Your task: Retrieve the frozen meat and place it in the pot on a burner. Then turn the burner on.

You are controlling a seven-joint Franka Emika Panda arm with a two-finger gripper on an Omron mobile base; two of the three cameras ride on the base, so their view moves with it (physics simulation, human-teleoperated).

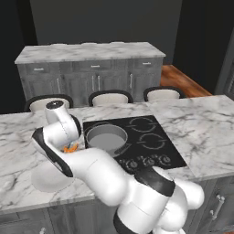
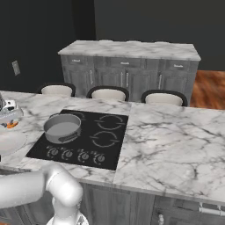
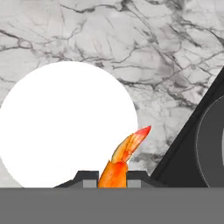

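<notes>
The frozen meat, a small curved orange piece, is pinched between my gripper's two dark fingertips. It hangs over the marble between the white plate and the black cooktop. In the left base view the meat shows under my hand, just left of the grey pot. The pot stands on the cooktop's front left burner, which it hides. In the right base view my gripper is at the far left edge, with the meat below it.
The cooktop has two bare burners to the right of the pot and a row of knobs along its front. The plate lies on the marble counter. Three stools stand behind the counter.
</notes>
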